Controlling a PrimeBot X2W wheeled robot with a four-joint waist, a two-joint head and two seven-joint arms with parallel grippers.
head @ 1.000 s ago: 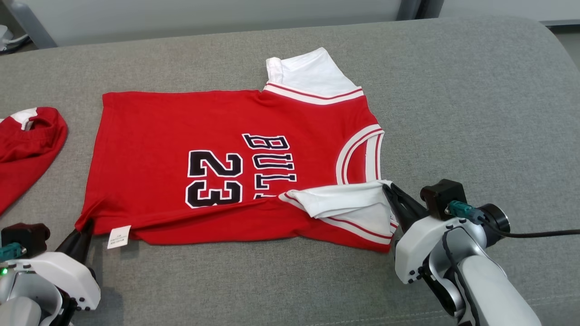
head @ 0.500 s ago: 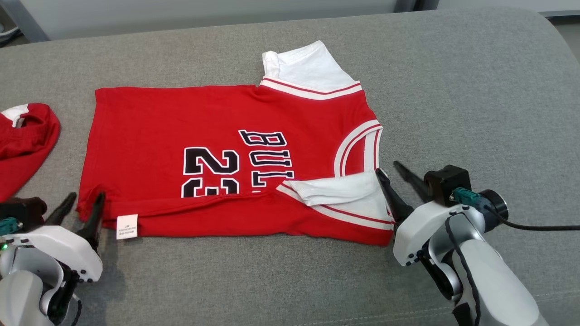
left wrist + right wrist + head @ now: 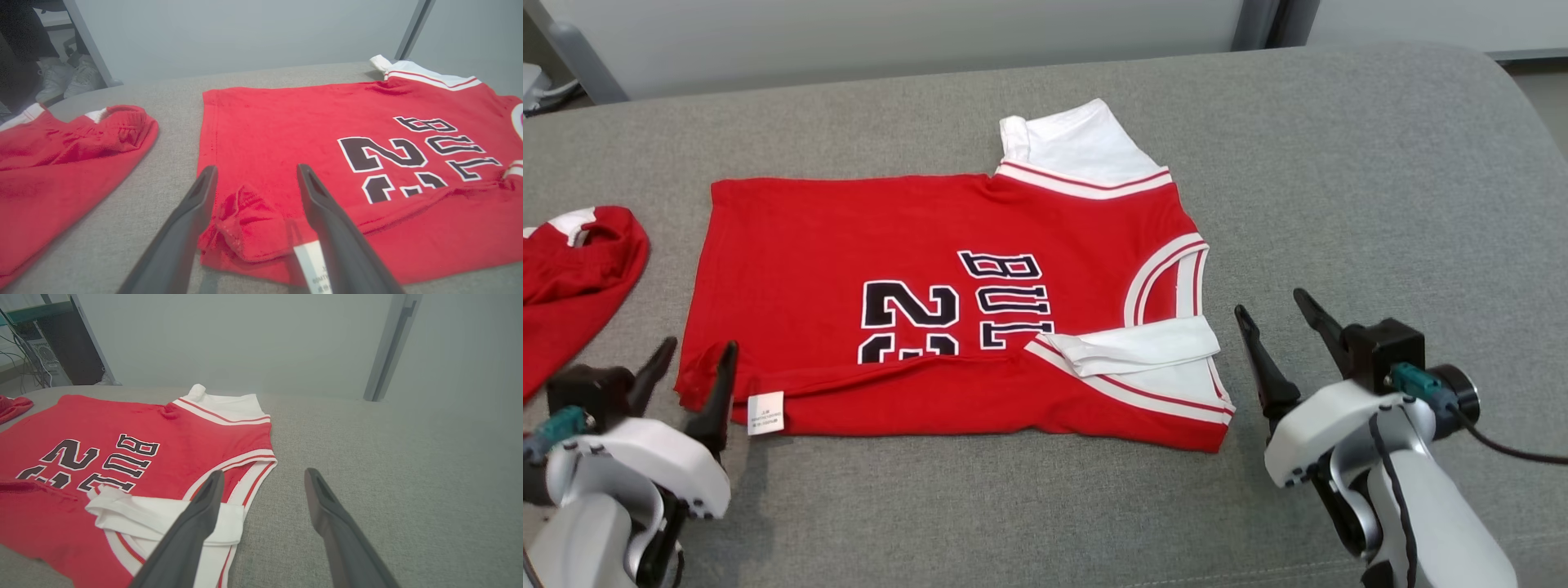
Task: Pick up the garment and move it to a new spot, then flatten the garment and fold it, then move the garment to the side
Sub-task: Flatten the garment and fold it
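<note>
Red jersey (image 3: 915, 245) lying flat on the grey surface (image 3: 1339, 163), left of centre, collar toward the right end and hem toward the left. Its near edge is folded over onto the front, partly covering the black number; a white sleeve (image 3: 1131, 347) lies doubled on the fold. A white label (image 3: 766, 412) shows at the near hem corner. Left gripper (image 3: 701, 347), fingers spread wide, stands at that bunched corner without clamping it. Right gripper (image 3: 1269, 304), fingers likewise apart and empty, stands just beside the jersey's collar end. A second red garment (image 3: 572, 278) lies toward the surface's left end, apart from the jersey.
</note>
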